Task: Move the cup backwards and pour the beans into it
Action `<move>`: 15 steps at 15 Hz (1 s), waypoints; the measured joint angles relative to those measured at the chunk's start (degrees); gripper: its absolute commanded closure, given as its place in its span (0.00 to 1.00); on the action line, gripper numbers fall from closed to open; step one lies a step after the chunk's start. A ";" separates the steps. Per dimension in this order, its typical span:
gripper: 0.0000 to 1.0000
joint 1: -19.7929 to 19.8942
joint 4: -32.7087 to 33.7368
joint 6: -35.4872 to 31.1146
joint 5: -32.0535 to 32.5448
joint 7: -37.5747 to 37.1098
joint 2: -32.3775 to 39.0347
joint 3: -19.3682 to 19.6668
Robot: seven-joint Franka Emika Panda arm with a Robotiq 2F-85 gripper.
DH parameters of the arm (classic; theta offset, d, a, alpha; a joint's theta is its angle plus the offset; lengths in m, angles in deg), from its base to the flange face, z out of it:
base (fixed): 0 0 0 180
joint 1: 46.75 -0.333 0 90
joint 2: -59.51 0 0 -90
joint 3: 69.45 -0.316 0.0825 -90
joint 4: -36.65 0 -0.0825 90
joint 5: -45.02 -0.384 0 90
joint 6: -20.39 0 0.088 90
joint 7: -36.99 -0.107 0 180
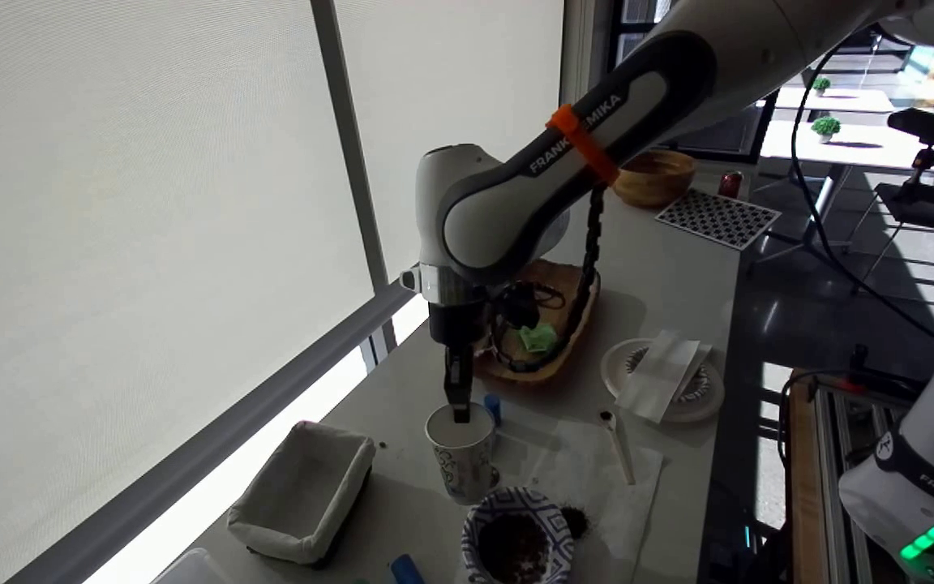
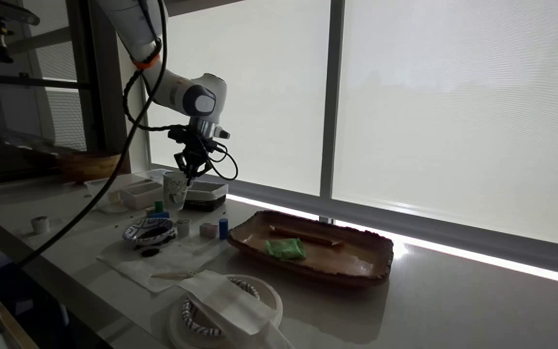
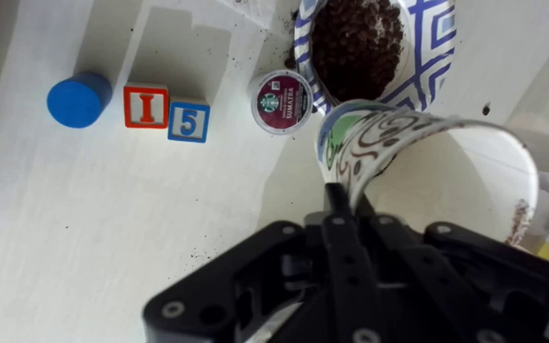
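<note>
Cup (image 1: 464,462): patterned paper, mouth up, near the bowl (image 3: 439,35) in both exterior views; brown specks on its inner wall by the rim. Its base is clear of the counter (image 3: 112,205).
Gripper (image 3: 350,202): pinching the cup's wall at the rim, one finger inside, one outside.
Beans (image 3: 355,52): dark brown heap inside the bowl, which is patterned blue and white.
Dark heap (image 1: 576,521): fine bits on white paper (image 1: 589,470), just beside the bowl.
Spoon (image 1: 619,454): pale, near the dark heap, dark bits at its head.
Pod (image 3: 281,102): Starbucks Sumatra label up, just beside the bowl.
Red-edged block (image 3: 146,107): letter I up; blue-edged block (image 3: 188,123) just beside it, figure 5 up.
Blue cylinder (image 3: 74,102): near the red-edged block, apart from it.
Lined tub (image 1: 272,539): rectangular, pale cloth, near the cup.
Brown tray (image 2: 351,264): green packet (image 2: 286,248) inside.
Plate (image 2: 270,293): pale, patterned ring (image 2: 201,329) on it, white napkin (image 2: 230,300) laid across.
</note>
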 measured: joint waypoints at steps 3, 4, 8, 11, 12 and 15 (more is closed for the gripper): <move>0.99 -0.75 1.28 -5.38 2.49 -2.10 3.93 -0.61; 0.99 -1.11 1.64 -8.18 3.31 -3.11 5.04 -0.78; 0.99 -2.13 2.88 -15.22 5.96 -6.81 7.61 -1.30; 0.99 -3.72 3.60 -15.38 12.35 -12.64 8.38 0.44; 0.99 -4.21 3.66 -15.37 14.08 -14.28 8.55 0.96; 0.99 -5.05 3.98 -15.29 16.56 -17.59 9.24 1.61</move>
